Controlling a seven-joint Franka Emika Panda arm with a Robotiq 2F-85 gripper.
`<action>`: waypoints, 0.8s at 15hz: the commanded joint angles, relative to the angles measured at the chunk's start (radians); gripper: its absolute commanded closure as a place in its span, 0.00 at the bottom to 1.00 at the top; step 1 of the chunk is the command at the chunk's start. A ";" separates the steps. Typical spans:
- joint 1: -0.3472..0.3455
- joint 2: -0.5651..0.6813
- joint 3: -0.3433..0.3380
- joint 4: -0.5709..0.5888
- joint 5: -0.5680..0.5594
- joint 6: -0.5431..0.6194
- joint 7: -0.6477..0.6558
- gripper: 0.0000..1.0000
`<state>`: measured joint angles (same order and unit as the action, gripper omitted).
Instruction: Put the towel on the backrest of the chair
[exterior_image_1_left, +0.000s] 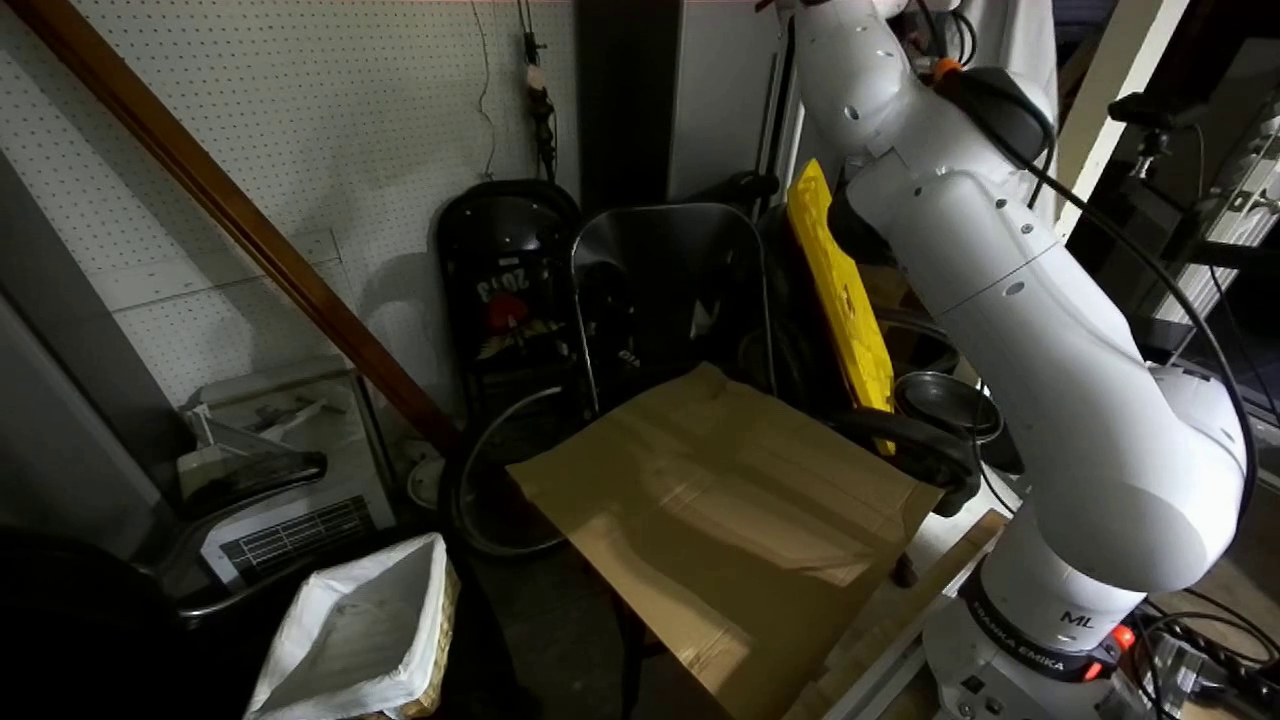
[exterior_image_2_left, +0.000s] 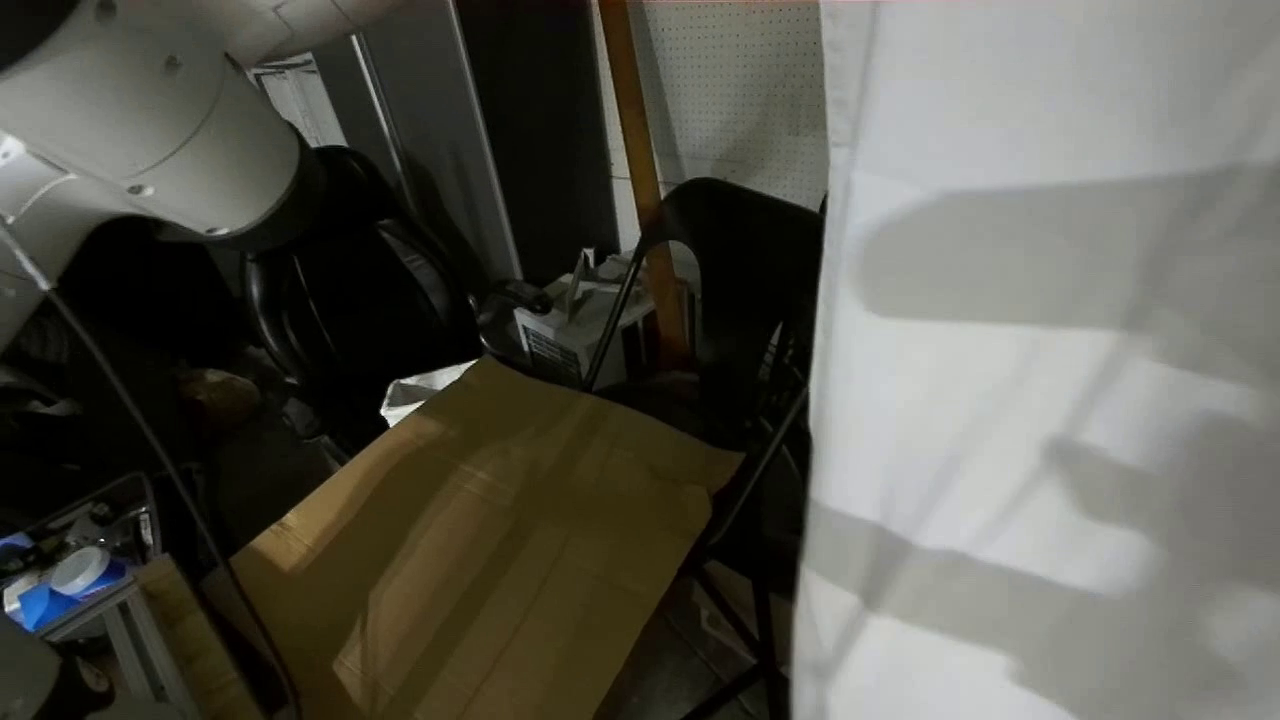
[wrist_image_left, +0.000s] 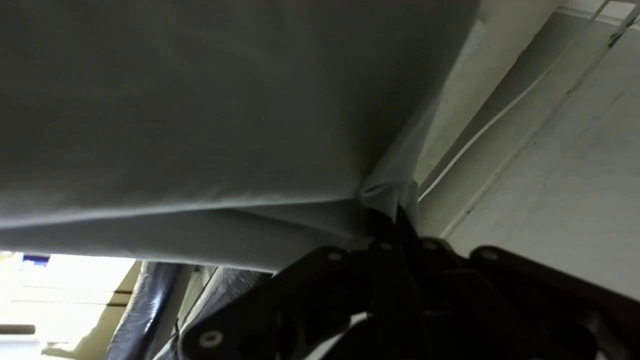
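Note:
In the wrist view, my gripper (wrist_image_left: 396, 222) is shut on a bunched corner of a pale grey towel (wrist_image_left: 200, 115). The towel spreads out over the upper left of that view. A large white cloth (exterior_image_2_left: 1040, 380) hangs close to the camera in an exterior view. White cloth (exterior_image_1_left: 1018, 45) also shows behind the arm in an exterior view; I cannot tell whether these are the held towel. The black folding chair's backrest stands upright in both exterior views (exterior_image_1_left: 670, 240) (exterior_image_2_left: 745, 240), with no cloth on it. The gripper is out of frame in both exterior views.
A brown cardboard sheet (exterior_image_1_left: 720, 500) lies in front of the chair. A white-lined basket (exterior_image_1_left: 428, 600), a yellow panel (exterior_image_1_left: 845, 300), a leaning wooden beam (exterior_image_1_left: 240, 220) and another black folding chair (exterior_image_1_left: 505, 230) stand around it. A black padded chair (exterior_image_2_left: 360, 290) is behind the cardboard.

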<state>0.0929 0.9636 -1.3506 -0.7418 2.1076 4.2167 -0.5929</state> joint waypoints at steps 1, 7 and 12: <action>0.001 0.008 -0.007 0.000 0.000 0.000 0.006 0.98; -0.007 0.010 -0.022 0.000 0.002 0.000 0.012 0.98; 0.041 0.018 -0.063 -0.036 0.109 0.016 -0.016 1.00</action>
<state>0.0916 0.9753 -1.3635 -0.7453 2.1219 4.2157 -0.5817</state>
